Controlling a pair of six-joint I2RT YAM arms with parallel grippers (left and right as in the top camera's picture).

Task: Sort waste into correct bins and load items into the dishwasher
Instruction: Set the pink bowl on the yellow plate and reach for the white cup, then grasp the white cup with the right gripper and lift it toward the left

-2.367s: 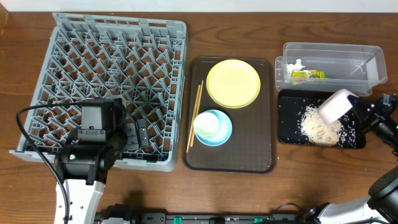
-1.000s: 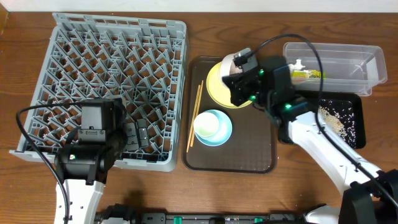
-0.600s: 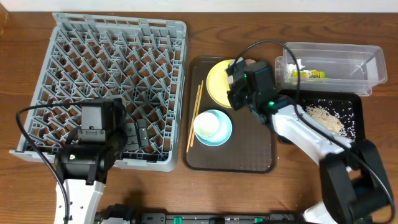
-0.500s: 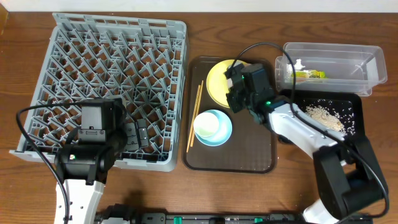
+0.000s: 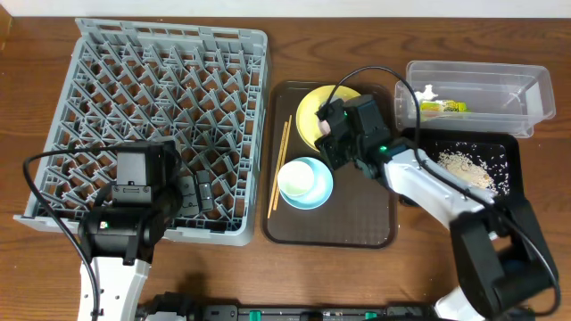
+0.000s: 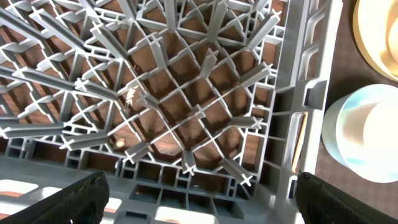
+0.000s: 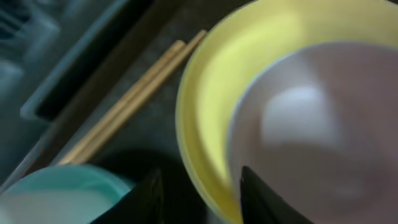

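My right gripper [image 5: 332, 134] [image 7: 202, 205] is part open at the rim of the white bowl [image 5: 326, 127] [image 7: 311, 118], letting go of it at the yellow plate [image 5: 308, 111] [image 7: 211, 106]. Whether bowl and plate touch is unclear. The light blue bowl [image 5: 317, 192] [image 6: 336, 143] [image 7: 56, 193] holds the cream cup [image 5: 297, 178] [image 6: 379, 134]. The chopsticks [image 5: 280, 165] [image 7: 130, 112] lie at the left of the tray. My left gripper [image 5: 192, 192] [image 6: 199, 199] is open and empty over the near right corner of the grey dish rack [image 5: 161, 71] [image 6: 186, 112].
Plate, bowls and chopsticks sit on the brown serving tray [image 5: 357, 223]. At right the clear tub [image 5: 473, 76] holds the wrapper [image 5: 442, 107] and tissue [image 5: 424, 92]. The black tray [image 5: 508, 152] in front of it holds the rice scraps [image 5: 459, 165].
My right arm carried the white bowl left from the black tray, where the rice now lies, to over the yellow plate, and has crept a little further left. The left arm is still.
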